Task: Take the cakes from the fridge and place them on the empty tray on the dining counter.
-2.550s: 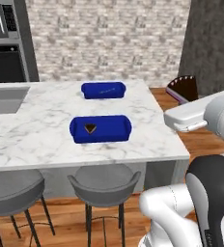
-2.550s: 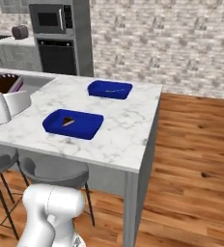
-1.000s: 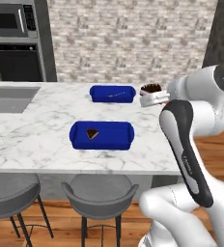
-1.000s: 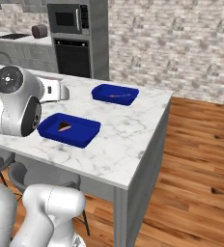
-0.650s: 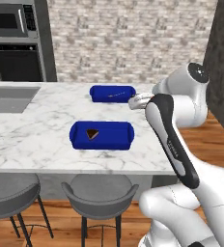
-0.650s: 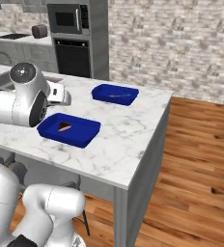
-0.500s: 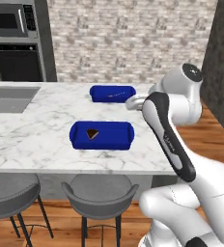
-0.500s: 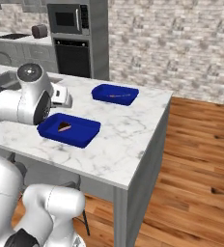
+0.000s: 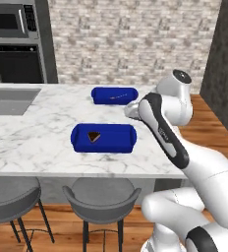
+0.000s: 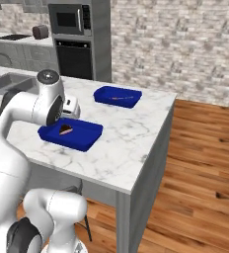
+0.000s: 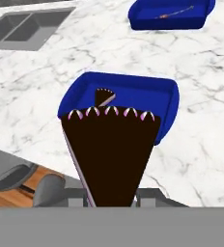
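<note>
At the centre of the hand view, a dark cake wedge (image 11: 111, 154) with pinkish trim rises from between the fingers (image 11: 111, 198), which pinch its narrow end. Behind it, in the upper middle of that view, the near blue tray (image 11: 164, 103) sits on the marble counter (image 11: 46, 82) and holds a second small cake slice (image 11: 103, 96). Another blue tray (image 11: 172, 15) lies at the upper right, well apart. A grey sink (image 11: 29, 30) is at the upper left.

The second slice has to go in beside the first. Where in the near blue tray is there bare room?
The near tray holds one cake toward its sink-side end; the floor from that cake to the opposite rounded end is bare. The held cake hangs in the gripper over the tray's near rim. The far tray already holds something thin.
</note>
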Available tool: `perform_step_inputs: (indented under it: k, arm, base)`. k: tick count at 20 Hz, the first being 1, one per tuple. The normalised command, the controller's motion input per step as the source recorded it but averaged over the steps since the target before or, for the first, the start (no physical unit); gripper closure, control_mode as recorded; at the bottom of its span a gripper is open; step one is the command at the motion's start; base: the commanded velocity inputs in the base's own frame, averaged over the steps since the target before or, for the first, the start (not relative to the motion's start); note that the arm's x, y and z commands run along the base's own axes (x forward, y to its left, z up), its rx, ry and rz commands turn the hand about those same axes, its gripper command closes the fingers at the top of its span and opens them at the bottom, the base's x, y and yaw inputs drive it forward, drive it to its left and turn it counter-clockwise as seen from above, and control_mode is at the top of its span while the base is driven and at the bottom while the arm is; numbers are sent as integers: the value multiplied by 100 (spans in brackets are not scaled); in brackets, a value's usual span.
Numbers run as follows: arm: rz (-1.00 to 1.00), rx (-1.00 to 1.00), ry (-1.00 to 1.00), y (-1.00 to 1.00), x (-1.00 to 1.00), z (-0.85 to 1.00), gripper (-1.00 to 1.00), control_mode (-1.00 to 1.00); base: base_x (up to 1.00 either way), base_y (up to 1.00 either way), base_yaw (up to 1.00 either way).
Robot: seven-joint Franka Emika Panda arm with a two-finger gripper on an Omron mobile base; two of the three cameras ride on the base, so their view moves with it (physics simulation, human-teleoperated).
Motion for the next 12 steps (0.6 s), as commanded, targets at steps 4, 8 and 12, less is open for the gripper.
perform_step_inputs:
  k: [4, 8, 12]
  arm:
    - [-16, -6, 13, 0, 30, -41, 100, -100]
    - [-13, -1, 13, 0, 26, -47, 100, -100]
    - [-11, 0, 6, 0, 19, -40, 100, -100]
  base:
    - [0, 0, 0]
    - [0, 0, 0]
    - [0, 0, 0]
